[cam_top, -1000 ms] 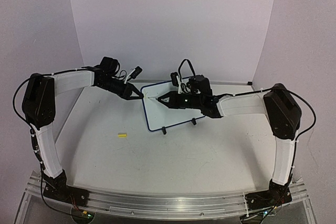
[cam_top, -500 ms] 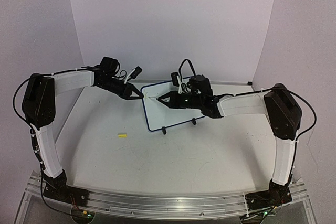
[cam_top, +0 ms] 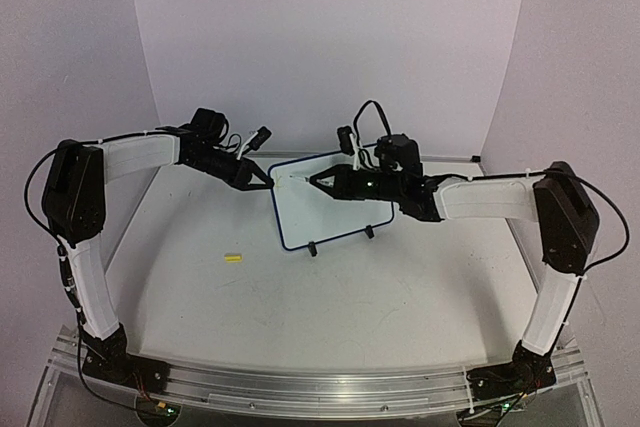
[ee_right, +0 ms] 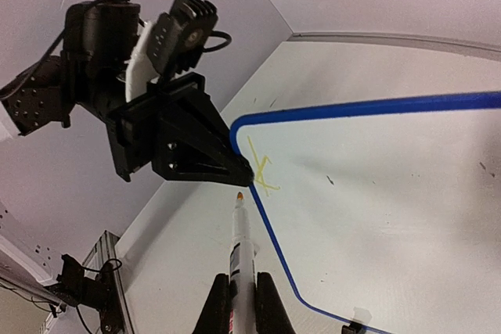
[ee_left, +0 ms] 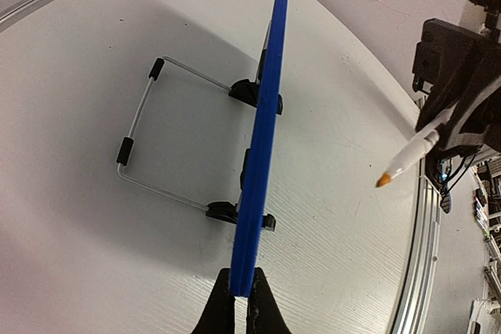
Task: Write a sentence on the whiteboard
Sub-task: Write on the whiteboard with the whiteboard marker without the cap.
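The whiteboard [cam_top: 335, 215] stands tilted on its wire stand [ee_left: 145, 127] at the middle back of the table. My left gripper [cam_top: 268, 183] is shut on the board's blue rim [ee_left: 268, 99] near its upper left corner. A few thin yellow strokes of the sentence [ee_right: 262, 170] sit just inside that corner. My right gripper [cam_top: 312, 181] is shut on a white marker [ee_right: 243, 248]. Its orange tip [ee_right: 239, 194] hangs in front of the board's face, to the right of the left gripper [ee_right: 249, 177], touching nothing.
A small yellow marker cap [cam_top: 233, 258] lies on the table left of centre. Two black clip feet [cam_top: 312, 249] [cam_top: 368, 232] hold the board's lower edge. Purple walls close in the back and sides.
The right arm has swung back to the right and a little up. The marker tip has come off the board's corner. The left gripper and the board have not moved.
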### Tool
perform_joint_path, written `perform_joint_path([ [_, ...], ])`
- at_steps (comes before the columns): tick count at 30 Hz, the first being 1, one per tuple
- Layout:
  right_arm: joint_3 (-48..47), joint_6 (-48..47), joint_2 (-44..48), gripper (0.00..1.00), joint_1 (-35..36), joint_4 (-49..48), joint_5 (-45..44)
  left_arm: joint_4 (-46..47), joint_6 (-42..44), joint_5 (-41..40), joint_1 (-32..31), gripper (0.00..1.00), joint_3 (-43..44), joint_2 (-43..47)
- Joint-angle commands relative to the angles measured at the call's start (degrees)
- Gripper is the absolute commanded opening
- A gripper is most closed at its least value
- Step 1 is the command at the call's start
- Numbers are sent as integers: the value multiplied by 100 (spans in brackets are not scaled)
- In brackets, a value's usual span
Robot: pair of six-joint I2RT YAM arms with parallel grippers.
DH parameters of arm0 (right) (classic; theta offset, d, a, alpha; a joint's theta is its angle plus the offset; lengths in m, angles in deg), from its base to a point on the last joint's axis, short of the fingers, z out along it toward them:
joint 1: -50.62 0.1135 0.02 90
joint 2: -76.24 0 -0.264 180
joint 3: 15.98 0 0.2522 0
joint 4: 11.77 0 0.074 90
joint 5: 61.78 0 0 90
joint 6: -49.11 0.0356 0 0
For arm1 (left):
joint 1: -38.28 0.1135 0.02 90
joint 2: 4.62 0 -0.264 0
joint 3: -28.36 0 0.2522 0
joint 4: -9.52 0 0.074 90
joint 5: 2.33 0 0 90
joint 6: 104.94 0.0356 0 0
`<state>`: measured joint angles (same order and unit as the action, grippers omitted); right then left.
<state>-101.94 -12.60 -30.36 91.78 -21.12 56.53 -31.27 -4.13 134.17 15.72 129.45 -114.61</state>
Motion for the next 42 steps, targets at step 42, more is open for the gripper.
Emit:
perform_joint_path([
  [42, -1094, -165, -892, 0, -65, 451, -77, -239, 169, -212, -154, 0, 106, 33],
])
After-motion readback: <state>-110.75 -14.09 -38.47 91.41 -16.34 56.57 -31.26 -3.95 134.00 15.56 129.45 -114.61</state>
